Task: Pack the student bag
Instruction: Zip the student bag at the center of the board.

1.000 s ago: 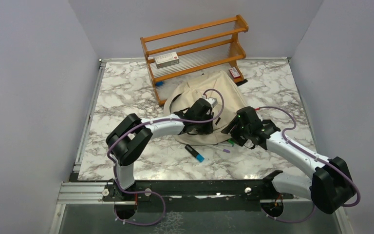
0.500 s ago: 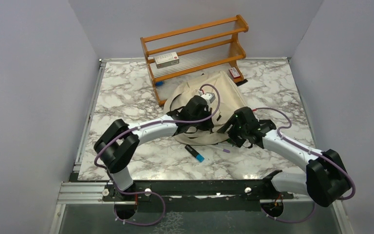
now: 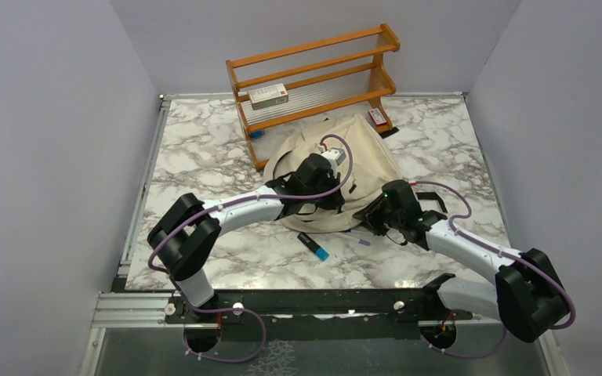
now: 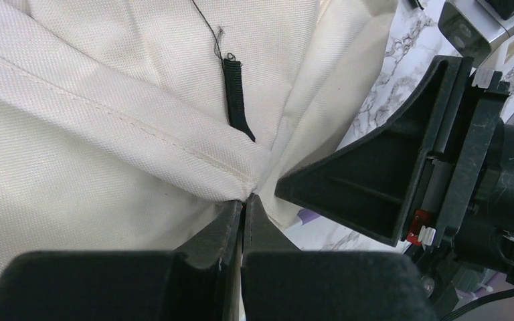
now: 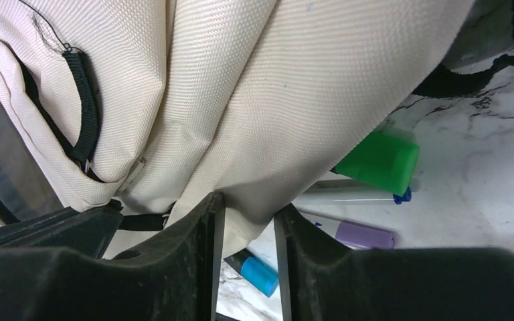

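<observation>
Teamwork at the student bag (image 3: 368,149), which lay slumped on the marble surface (image 3: 204,157) just in front of the wooden rack (image 3: 313,70). Left hand (image 4: 243,199) was clamped tight on a seam fold, likely to lift the mouth open. Right hand (image 5: 249,206) stood half-parted around another fold; firm grip or not, I couldn't tell. Green-capped marker (image 5: 378,162) waited at the bag's edge.

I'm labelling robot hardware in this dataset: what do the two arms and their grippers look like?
Both the left arm and right arm have white links between black joint housings, with thin purple cables looping alongside. The left gripper and right gripper are matte black plastic, with two flat wedge-shaped fingers each.
</observation>
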